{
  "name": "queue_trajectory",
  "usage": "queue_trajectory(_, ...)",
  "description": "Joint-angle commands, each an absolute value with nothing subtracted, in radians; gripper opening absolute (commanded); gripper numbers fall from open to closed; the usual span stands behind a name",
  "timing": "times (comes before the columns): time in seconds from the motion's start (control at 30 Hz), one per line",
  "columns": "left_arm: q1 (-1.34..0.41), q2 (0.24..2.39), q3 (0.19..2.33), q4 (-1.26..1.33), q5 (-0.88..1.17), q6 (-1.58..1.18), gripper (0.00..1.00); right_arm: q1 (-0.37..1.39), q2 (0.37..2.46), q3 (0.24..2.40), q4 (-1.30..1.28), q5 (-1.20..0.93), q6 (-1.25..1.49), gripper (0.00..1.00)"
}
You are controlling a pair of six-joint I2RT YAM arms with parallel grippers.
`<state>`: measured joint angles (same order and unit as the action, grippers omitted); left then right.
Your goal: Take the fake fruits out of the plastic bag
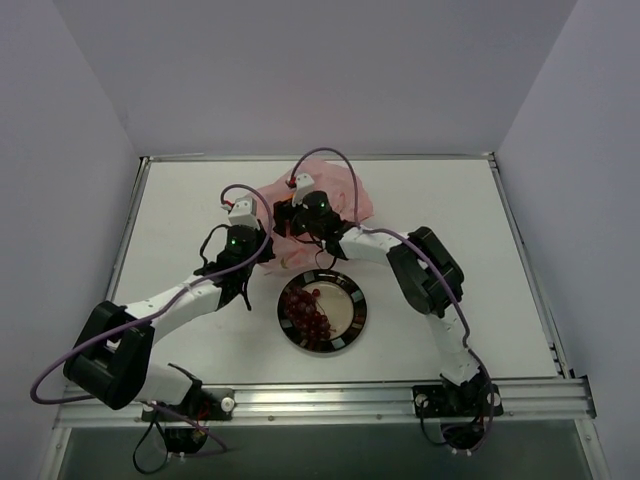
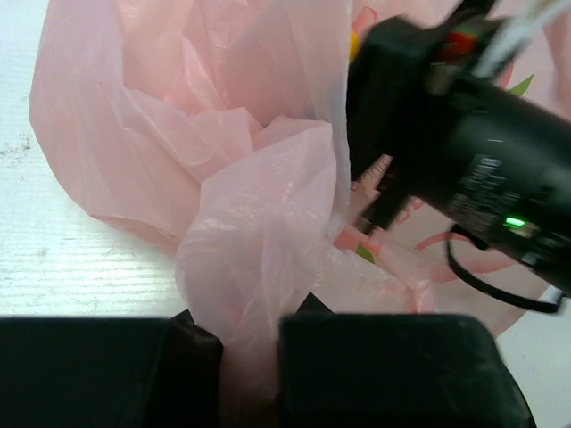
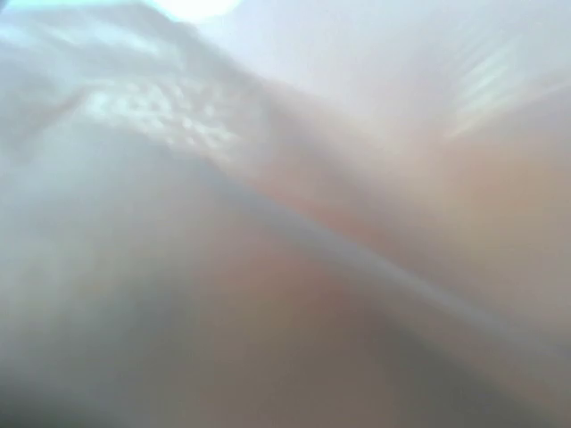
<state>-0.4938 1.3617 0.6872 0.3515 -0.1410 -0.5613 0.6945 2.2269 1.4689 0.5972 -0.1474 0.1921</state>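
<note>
Pinched a gathered fold of the plastic bag (image 2: 259,205) between the fingers (image 2: 393,366) of the left gripper (image 2: 251,343), with the jaws drawn nearly together on the thin pink film. Found that bag crumpled on the far middle of the table (image 1: 470,250), just beyond the round dish (image 1: 363,312). Saw the grape bunch (image 1: 308,312) already resting in the dish, outside the bag and apart from both arms. Reached into the bag's folds with the right gripper (image 1: 292,222), its tips hidden by plastic. Could not tell whether those jaws stood spread or pressed together. Got only a blur of pale pink from the right wrist view.
</note>
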Motion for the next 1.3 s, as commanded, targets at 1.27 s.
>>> queue_trajectory(1.27,-0.445,1.399,0.85,0.417,-0.104,-0.577,0.02,0.753,1.116,0.535,0.475,0.109,0.405,0.21)
